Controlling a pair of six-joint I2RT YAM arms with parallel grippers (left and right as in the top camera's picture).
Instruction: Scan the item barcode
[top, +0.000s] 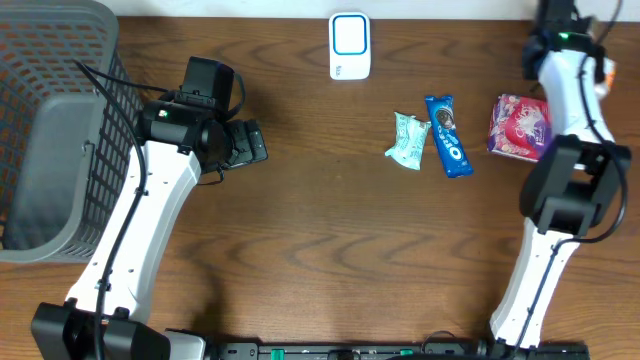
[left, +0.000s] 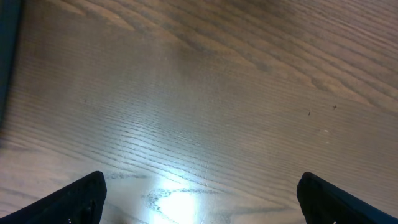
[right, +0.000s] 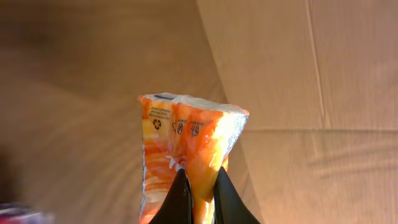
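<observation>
Brown wood-grain table (top: 330, 230), grey basket (top: 60, 60) at left, left pincer (left: 202, 186) wide, empty, right pincer (right: 200, 179) pinching orange packet (right: 186, 134)

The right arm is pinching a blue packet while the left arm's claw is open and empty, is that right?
Not quite. The right gripper pinches an orange packet, not a blue one; the right wrist view shows it. The blue packet lies on the table. The left gripper is indeed open and empty.

Open table (top: 330, 220) mid-centre, plastic basket (top: 60, 130) blocking left, snack packets (top: 447, 140) crowding right
</observation>
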